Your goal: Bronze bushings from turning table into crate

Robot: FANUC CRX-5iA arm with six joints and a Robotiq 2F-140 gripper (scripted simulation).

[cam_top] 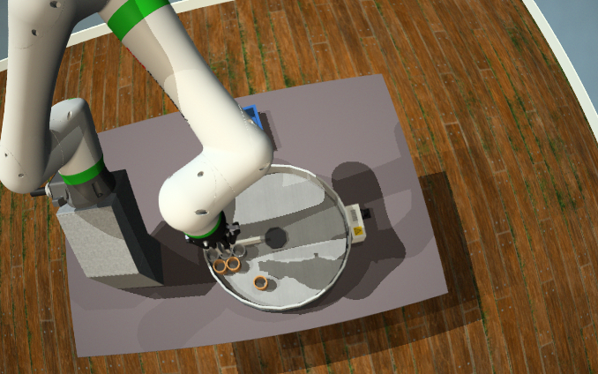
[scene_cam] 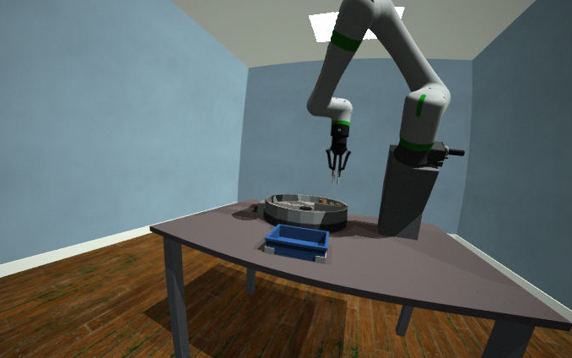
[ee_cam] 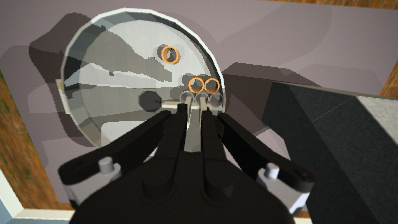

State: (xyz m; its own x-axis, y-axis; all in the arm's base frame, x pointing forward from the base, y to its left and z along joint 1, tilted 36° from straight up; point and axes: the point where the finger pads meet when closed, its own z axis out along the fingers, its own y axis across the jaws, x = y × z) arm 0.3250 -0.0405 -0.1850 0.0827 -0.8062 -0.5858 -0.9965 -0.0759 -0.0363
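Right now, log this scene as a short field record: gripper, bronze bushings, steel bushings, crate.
gripper: gripper slightly open, holding nothing, hanging high above the turning table
bronze bushings: three on the table; a touching pair near the rim, one apart
steel bushings: grey rings beside the pair, partly hidden under the gripper in the top view
crate: blue crate on the table top beside the turning table, no bushings seen inside

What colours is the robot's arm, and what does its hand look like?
The arm is smooth and white with bright green bands at its joints, standing on a dark grey block. Its hand is black, with two thin fingers that have pale grey tips.
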